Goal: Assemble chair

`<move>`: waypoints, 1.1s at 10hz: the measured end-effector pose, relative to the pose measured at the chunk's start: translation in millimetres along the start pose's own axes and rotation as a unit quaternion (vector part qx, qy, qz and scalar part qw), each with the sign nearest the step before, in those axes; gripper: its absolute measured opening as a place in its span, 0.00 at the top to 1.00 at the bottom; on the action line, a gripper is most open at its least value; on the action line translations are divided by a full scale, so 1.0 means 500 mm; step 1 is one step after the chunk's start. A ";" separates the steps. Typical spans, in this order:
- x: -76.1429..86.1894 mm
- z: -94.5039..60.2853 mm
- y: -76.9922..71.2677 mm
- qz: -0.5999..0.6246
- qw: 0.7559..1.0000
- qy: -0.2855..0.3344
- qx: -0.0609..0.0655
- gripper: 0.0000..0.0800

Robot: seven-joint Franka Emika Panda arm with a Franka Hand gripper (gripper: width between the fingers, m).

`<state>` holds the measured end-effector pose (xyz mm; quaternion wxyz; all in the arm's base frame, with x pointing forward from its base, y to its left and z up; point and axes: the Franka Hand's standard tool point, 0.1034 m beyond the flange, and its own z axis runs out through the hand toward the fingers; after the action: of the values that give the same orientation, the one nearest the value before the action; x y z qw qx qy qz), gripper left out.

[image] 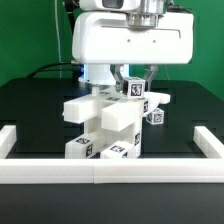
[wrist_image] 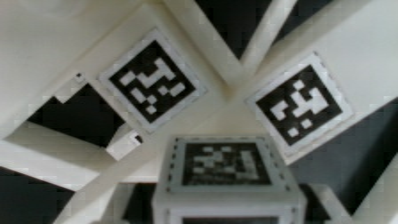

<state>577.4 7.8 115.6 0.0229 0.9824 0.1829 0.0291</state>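
Observation:
The partly joined chair (image: 104,122) is a stack of white blocky parts with black-and-white tags, standing mid-table. My gripper (image: 133,86) is right above its top, at the exterior view's right, and is shut on a small white tagged block (image: 133,90). In the wrist view my gripper (wrist_image: 221,202) has that block (wrist_image: 222,166) between its dark fingers (wrist_image: 146,198). Beyond the block, two tagged white panels (wrist_image: 150,80) (wrist_image: 299,103) meet at an angle. How the block joins the parts below is hidden.
A small tagged white cube (image: 154,117) sits beside the chair at the exterior view's right. A long white border rail (image: 110,172) runs along the front and turns back at both sides. The table is black, with green walls behind.

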 end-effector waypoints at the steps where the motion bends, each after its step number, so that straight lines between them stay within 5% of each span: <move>1: 0.000 0.000 0.003 0.001 1.000 0.001 -0.001 0.66; 11: 0.000 0.000 0.005 0.017 1.000 0.001 -0.001 0.66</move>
<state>578.1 5.6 115.8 0.0231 0.9854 0.1659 0.0311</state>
